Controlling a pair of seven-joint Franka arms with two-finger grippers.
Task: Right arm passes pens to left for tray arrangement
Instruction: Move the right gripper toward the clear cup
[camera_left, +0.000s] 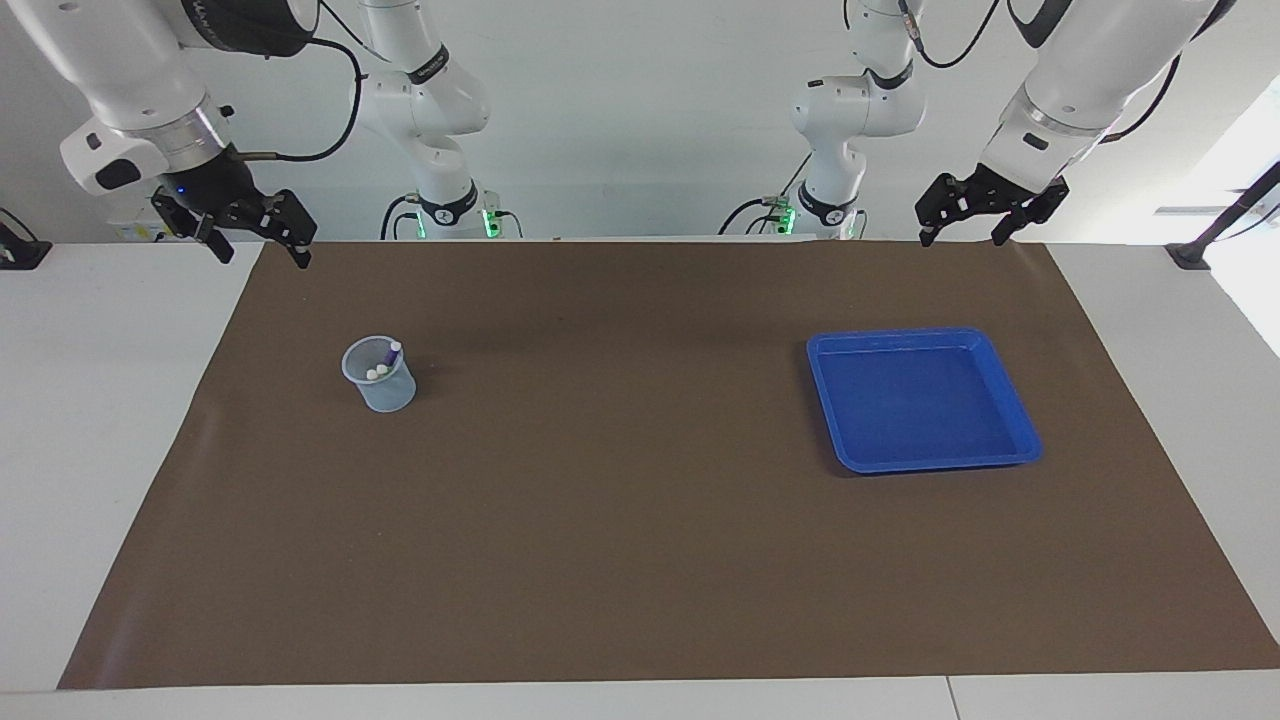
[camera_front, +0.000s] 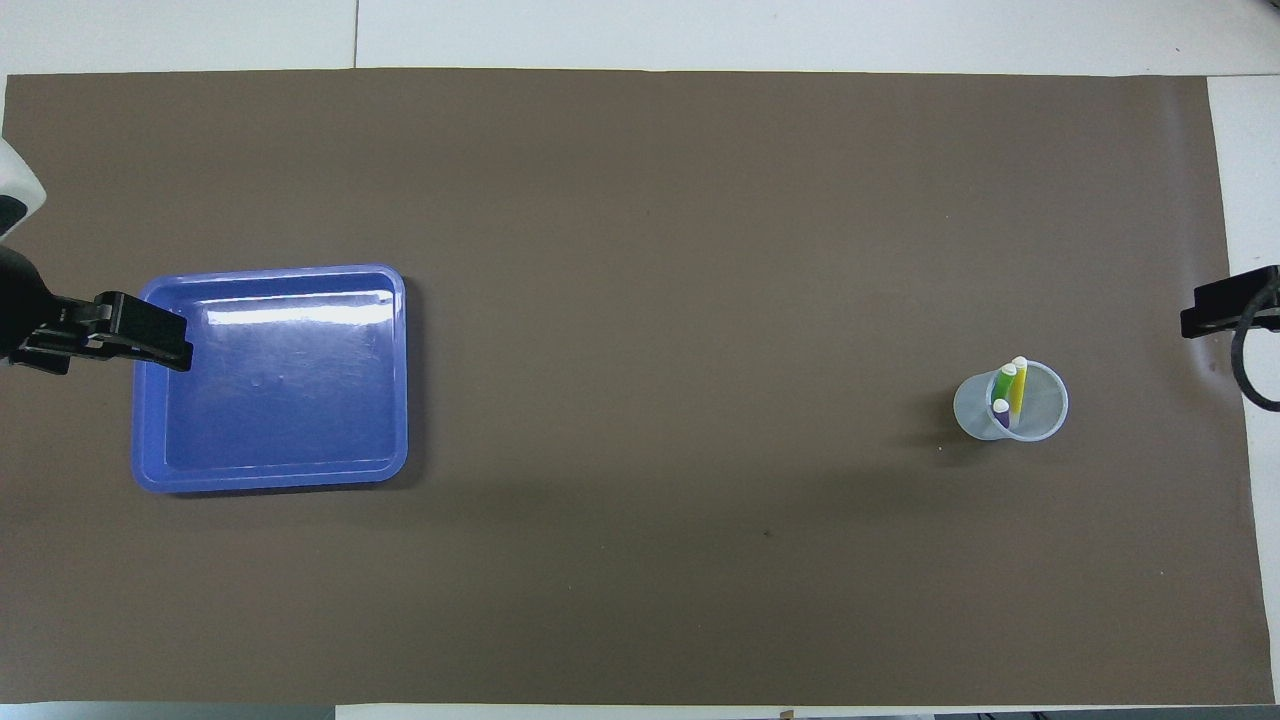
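Two large white arms wait raised at the robots' edge of the brown mat (camera_left: 640, 560) on the table (camera_left: 100, 400). The right hand (camera_left: 258, 240) hangs over the mat's short edge, fingers spread wide, holding nothing. One translucent bluish cup (camera_left: 380, 378) stands on the mat toward the right arm's end, holding three pens (camera_front: 1010, 393) upright: purple, bright green and yellow, each white-tipped; the facing view hides most of their barrels. One shallow bright blue tray (camera_left: 1015, 405), square with rounded corners, lies toward the left arm's end. The left hand (camera_left: 985, 222) hangs equally wide, gripping nothing.
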